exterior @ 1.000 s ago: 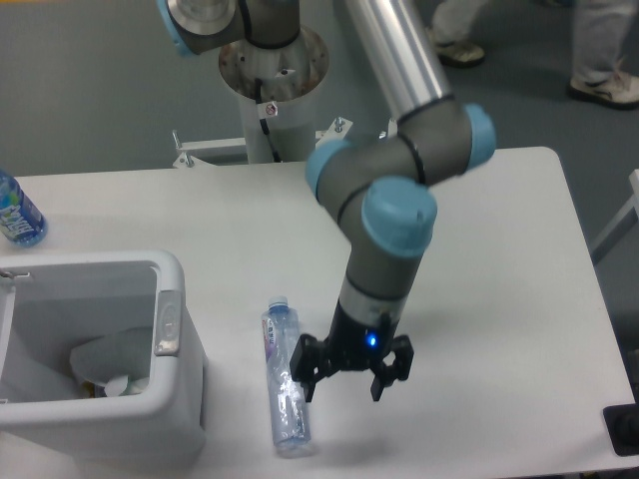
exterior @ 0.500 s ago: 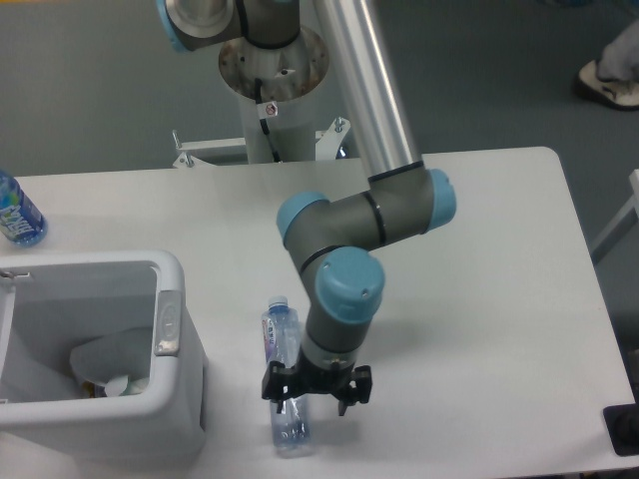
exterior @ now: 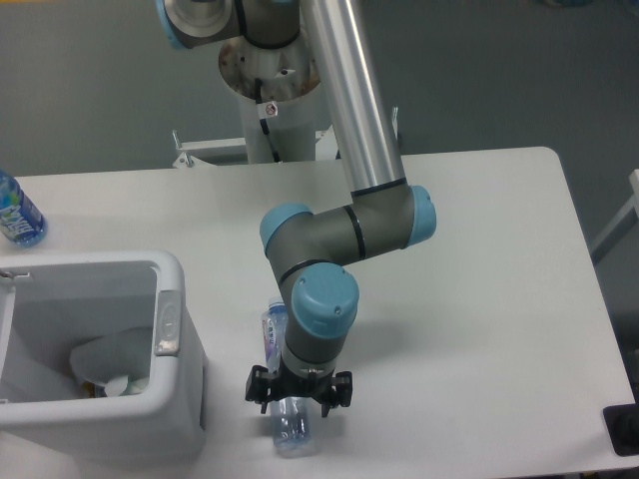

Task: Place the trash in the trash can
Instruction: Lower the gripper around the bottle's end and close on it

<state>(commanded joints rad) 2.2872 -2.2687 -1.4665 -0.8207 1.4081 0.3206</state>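
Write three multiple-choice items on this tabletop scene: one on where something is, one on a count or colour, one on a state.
1. Where is the gripper?
A. Over the clear bottle lying on the table
B. Inside the trash can
C. Beside the blue-tinted bottle

2. How many bottles show on the table?
A. One
B. Two
C. Four

3. How does the clear bottle stand?
A. Upright
B. Lying on its side
C. Lifted in the air

Answers: 1 A, the gripper straddles the bottle right of the can. 2 B, one clear bottle mid-table, one blue-tinted at the left edge. 3 B, it lies flat along the tabletop.
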